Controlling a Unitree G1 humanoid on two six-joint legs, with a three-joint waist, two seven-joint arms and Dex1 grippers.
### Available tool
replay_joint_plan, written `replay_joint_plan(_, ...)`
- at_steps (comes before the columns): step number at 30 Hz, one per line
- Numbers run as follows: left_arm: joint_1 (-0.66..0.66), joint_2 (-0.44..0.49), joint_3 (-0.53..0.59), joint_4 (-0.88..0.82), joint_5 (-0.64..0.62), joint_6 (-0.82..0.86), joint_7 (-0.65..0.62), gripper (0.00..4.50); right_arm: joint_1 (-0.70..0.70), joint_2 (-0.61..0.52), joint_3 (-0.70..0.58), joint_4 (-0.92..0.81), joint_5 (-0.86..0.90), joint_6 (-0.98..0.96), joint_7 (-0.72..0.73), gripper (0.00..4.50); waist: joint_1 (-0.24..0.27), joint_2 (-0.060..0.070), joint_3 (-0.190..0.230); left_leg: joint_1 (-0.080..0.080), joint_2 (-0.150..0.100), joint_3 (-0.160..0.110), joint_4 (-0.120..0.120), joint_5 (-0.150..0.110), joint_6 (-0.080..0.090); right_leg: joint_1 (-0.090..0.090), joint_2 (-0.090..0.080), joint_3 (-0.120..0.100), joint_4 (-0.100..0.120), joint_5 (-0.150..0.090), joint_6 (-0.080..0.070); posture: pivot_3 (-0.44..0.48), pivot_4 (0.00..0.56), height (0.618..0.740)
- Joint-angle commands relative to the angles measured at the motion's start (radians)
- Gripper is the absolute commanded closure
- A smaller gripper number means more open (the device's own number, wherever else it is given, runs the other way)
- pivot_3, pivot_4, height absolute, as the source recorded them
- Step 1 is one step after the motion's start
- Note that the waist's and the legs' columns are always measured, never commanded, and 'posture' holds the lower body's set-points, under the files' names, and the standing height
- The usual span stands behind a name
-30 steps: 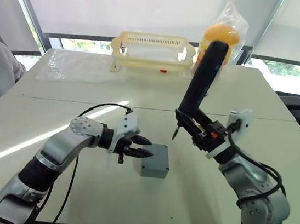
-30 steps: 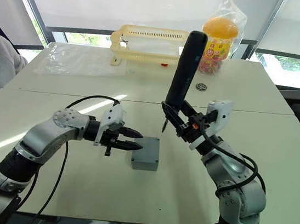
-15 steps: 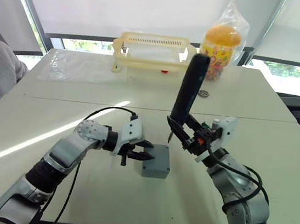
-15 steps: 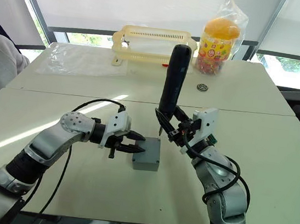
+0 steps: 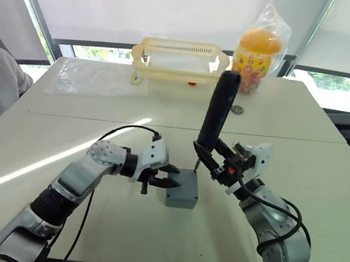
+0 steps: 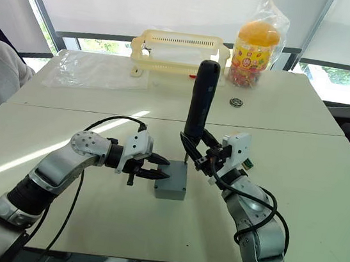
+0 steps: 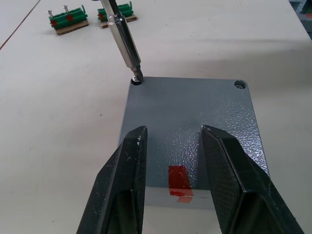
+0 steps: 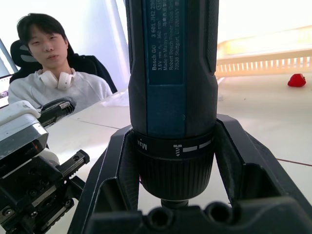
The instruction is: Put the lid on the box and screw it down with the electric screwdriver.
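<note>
The lid (image 7: 190, 117) sits flat on top of the box (image 5: 182, 189), which rests on the near table (image 5: 149, 231) at the centre of your head views; a red mark (image 7: 179, 177) shows on the box side facing your left gripper. The screwdriver (image 5: 218, 109) stands nearly upright over the box, leaning slightly toward 1 o'clock, and its metal bit (image 7: 124, 41) meets the screw hole at one lid corner, while a screw head (image 7: 239, 84) sits in the next corner hole along the same right edge. Your right gripper (image 5: 219, 166) is clenched around the lower body of the screwdriver, at about 2 o'clock from the box. Your left gripper (image 5: 170, 175) lies at 9 o'clock of the box with its two black fingers (image 7: 122, 185) parted, holding nothing; in the wrist view the tips lie over the middle of the lid, though you cannot tell whether they touch it. Beyond the box in the left wrist view, two small green circuit boards (image 7: 68, 19) lie on the table. On the far table, at 12 o'clock, stands a pale yellow basket (image 5: 179, 60), with a clear plastic sheet (image 5: 95, 78) at 11 o'clock and a bagged jar with an orange lid (image 5: 258, 51) at 1 o'clock, a small round ring (image 5: 238, 109) lying just before it. A person (image 8: 53, 68) sits at your left side of the table.
</note>
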Motion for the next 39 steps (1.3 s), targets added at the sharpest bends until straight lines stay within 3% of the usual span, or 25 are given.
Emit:
replay_joint_plan(1,0.006,0.005,-0.029,0.002,0.028,0.019,-0.005,2.75,-0.005,-0.004,0.001,-0.017,-0.011,-0.054,0.01,2.75,0.0,0.0,0.0,0.0,0.0,0.0,0.0,0.0,0.0,0.0,0.0,0.0,0.0,0.0,0.0,0.0,0.15,0.74)
replay_joint_plan(39,0.007,0.002,-0.037,0.016,0.045,0.016,-0.005,2.75,-0.009,0.005,-0.016,-0.069,0.054,-0.024,-0.051,2.75,0.001,-0.001,-0.001,0.001,0.0,0.0,0.0,0.0,0.0,0.001,0.0,0.0,0.0,0.0,0.0,0.0,0.15,0.74)
